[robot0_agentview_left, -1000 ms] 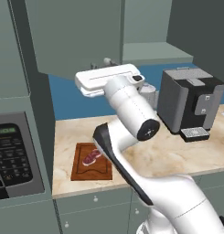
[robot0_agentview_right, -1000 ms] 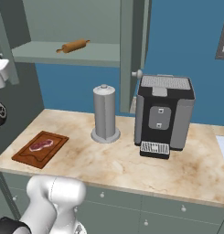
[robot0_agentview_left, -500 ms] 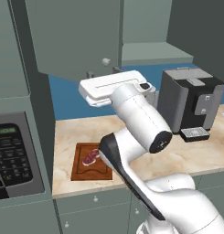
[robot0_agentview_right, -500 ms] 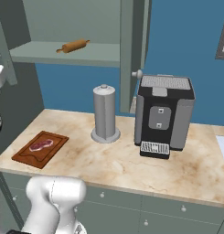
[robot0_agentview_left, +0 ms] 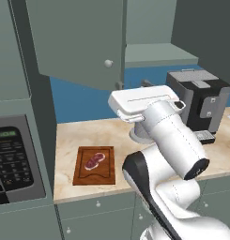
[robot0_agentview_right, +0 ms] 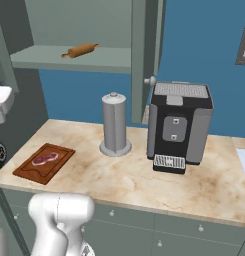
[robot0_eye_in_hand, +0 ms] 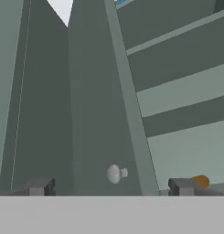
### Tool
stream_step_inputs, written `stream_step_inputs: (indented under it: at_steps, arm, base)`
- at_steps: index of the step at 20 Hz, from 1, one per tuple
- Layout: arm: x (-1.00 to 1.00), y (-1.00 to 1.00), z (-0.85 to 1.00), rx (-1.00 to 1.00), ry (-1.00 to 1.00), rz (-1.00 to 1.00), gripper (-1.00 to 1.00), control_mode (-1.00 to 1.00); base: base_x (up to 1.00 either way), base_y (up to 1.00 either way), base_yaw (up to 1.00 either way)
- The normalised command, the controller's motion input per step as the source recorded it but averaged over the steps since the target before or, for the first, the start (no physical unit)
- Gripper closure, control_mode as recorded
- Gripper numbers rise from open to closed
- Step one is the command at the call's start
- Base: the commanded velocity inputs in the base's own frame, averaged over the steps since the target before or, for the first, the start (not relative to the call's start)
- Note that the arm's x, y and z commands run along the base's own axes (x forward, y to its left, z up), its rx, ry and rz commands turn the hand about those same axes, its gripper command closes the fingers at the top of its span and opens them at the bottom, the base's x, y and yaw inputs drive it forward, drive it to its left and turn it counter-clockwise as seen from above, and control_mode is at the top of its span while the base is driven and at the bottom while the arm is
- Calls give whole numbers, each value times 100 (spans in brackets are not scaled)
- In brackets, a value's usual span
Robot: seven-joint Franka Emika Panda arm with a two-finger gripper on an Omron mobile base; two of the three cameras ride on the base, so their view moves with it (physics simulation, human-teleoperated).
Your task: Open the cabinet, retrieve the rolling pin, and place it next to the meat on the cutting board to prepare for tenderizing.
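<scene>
Both doors of the cabinet [robot0_agentview_left: 74, 42] stand open. The rolling pin [robot0_agentview_right: 80, 50] lies on the cabinet's lower shelf; its orange-tan end [robot0_eye_in_hand: 201, 181] peeks in by my right fingertip. My gripper [robot0_eye_in_hand: 109, 187] is open, with nothing between its dark fingertips [robot0_eye_in_hand: 38, 186]. It looks up at a door face and its round silver knob [robot0_eye_in_hand: 115, 173], which is still some way beyond the tips. On the counter, the meat [robot0_agentview_left: 95, 161] rests on the cutting board [robot0_agentview_left: 83, 176], below and left of my hand [robot0_agentview_left: 144, 101].
A grey paper-towel holder [robot0_agentview_right: 115, 125] and a black coffee machine [robot0_agentview_right: 179, 127] stand on the marble counter right of the board. The right door [robot0_agentview_right: 144, 55] hangs edge-on with its knob [robot0_agentview_right: 150, 81]. A tall unit with a black oven panel [robot0_agentview_left: 13, 164] bounds the left.
My hand has swung right and slightly lower in the left base view, and moved lower at the left edge of the right base view. The doors, rolling pin, board and meat have stayed put.
</scene>
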Motion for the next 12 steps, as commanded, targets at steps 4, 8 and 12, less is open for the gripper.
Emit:
stream_step_inputs:
  at_steps: [4, 8, 12]
  arm:
    - [-30, -74, -4, 12, 0, -2, -100, -100]
    - [-19, -78, -3, 12, 2, 0, -100, -100]
    - [-7, -76, -2, 13, 1, 0, -100, -100]
  base:
    - [0, 0, 0]
    - [0, 0, 0]
    - [0, 0, 0]
